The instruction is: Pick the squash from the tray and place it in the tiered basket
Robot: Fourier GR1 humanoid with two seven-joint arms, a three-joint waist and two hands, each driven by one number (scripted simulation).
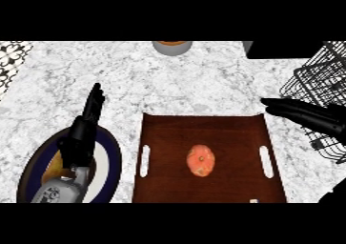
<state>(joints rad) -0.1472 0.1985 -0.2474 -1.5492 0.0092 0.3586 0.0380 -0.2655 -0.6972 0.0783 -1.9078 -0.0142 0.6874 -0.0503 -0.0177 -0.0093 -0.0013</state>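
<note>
An orange squash (201, 160) lies in the middle of a dark brown tray (168, 138) with white handle slots. The black wire tiered basket (323, 81) stands at the right edge of the counter. My right hand (309, 114) is open, its straight fingers pointing left above the tray's far right corner, just in front of the basket and apart from the squash. My left hand (87, 124) is open too, fingers pointing away over the counter, left of the tray.
A dark blue-rimmed plate (110, 164) lies under my left forearm at the lower left. A grey cup or bowl (172, 46) sits at the counter's far edge. A black object (281, 48) stands behind the basket. Patterned tiles (8, 64) show at far left.
</note>
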